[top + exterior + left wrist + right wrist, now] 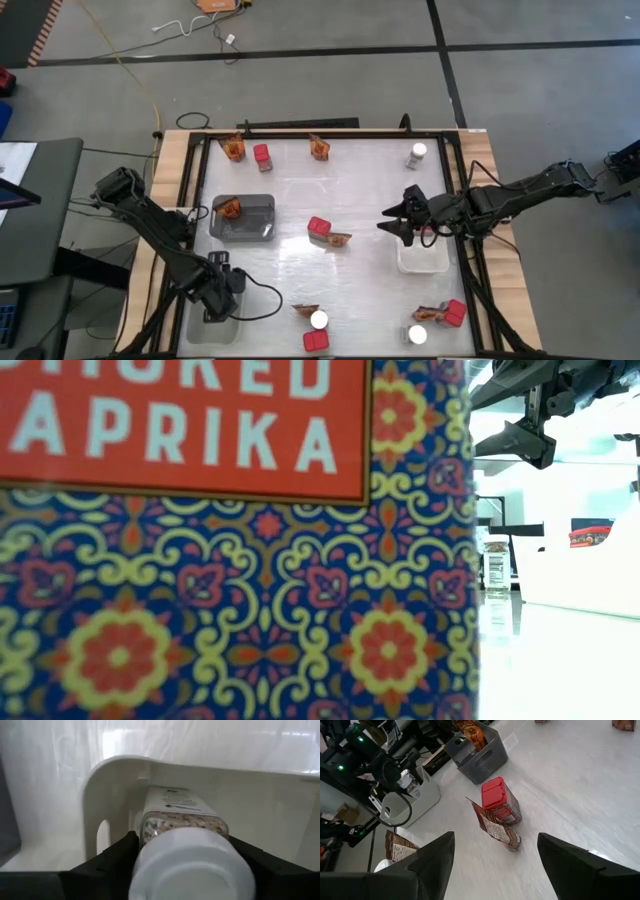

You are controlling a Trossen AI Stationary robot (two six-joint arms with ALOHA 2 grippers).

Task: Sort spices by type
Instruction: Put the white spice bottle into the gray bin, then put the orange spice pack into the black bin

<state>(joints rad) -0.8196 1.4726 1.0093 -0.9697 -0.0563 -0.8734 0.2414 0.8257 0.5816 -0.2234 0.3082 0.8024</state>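
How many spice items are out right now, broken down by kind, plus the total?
Red boxes: 4
White-lidded jars: 4, counting one at the left gripper
Orange-brown packets: 6
Total: 14

The left arm reaches toward the near left corner, its gripper (222,293) pointing down, fingers (107,857) either side of a white-lidded jar (192,865). The right arm stretches in from the right, its gripper (392,222) hovering with jaws wide apart
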